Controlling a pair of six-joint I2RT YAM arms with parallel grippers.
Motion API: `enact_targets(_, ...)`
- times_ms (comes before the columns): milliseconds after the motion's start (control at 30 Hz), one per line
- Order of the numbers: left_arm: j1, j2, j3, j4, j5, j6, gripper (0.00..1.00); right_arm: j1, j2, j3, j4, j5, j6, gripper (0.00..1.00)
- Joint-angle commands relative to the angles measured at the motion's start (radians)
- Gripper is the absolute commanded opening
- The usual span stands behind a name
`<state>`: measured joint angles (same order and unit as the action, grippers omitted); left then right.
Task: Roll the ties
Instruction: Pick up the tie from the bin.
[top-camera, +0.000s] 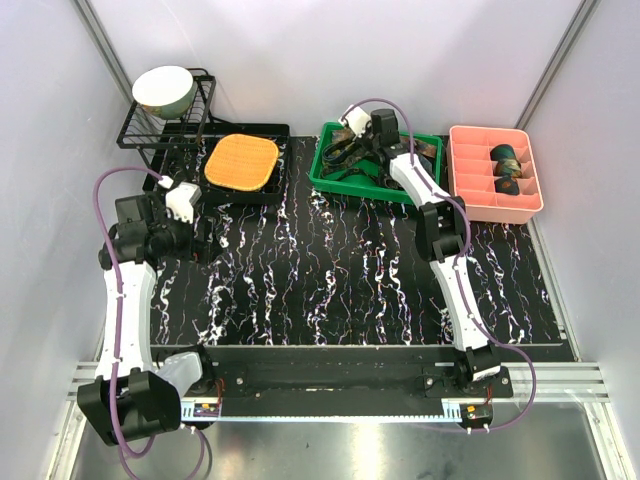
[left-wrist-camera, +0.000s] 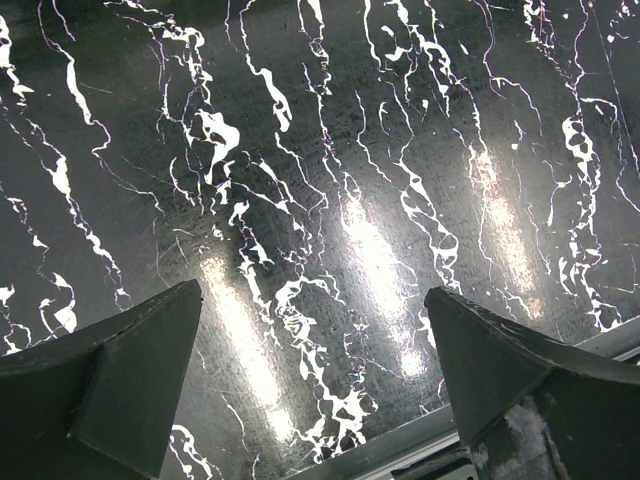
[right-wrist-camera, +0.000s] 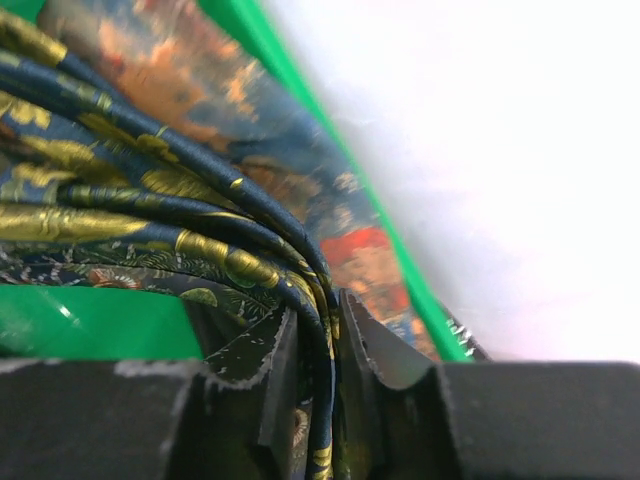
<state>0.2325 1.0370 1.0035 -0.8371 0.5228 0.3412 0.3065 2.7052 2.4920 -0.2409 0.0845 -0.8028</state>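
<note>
Nearest, the black marbled desk (top-camera: 330, 280) lies bare between the two arms. Over its left side the left hand (left-wrist-camera: 310, 295) hangs with its fingers spread wide, grasping nothing. Farther back on the right, the right arm reaches into a green bin (top-camera: 325, 180), where the right hand (right-wrist-camera: 318, 320) is clenched on bunched folds of a navy tie (right-wrist-camera: 150, 190) with a gold pattern; more patterned fabric lies in the bin behind it. Just right of the bin, a pink tray (top-camera: 495, 130) with compartments holds two rolled ties (top-camera: 507, 158). Far left sit an orange pad (top-camera: 241, 162) and a bowl (top-camera: 163, 88) on a wire rack (top-camera: 140, 130).
</note>
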Motion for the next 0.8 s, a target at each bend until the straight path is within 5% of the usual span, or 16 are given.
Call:
enact_targets(0,-0.002,-0.023,-0.006,0.020,-0.027,0.007,0.99,-0.006,0.010,0.099,0.009,-0.019,0.007,0.19)
enact_targets(100,-0.002,-0.018,-0.003,0.015,-0.029,0.005,0.99,-0.006,0.027,0.108,0.000,-0.015,0.005,0.03)
enact_targets(433,-0.002,-0.037,0.010,0.021,0.026,0.031,0.99,-0.006,-0.175,-0.093,-0.028,-0.081,0.097,0.00)
enact_targets(533,-0.012,-0.095,-0.018,0.139,0.065,0.064,0.99,-0.007,-0.281,-0.185,-0.029,-0.152,0.171,0.00)
enact_targets(767,-0.295,0.150,0.147,0.303,-0.006,0.257,0.99,-0.026,-0.412,-0.335,-0.037,-0.239,0.263,0.00)
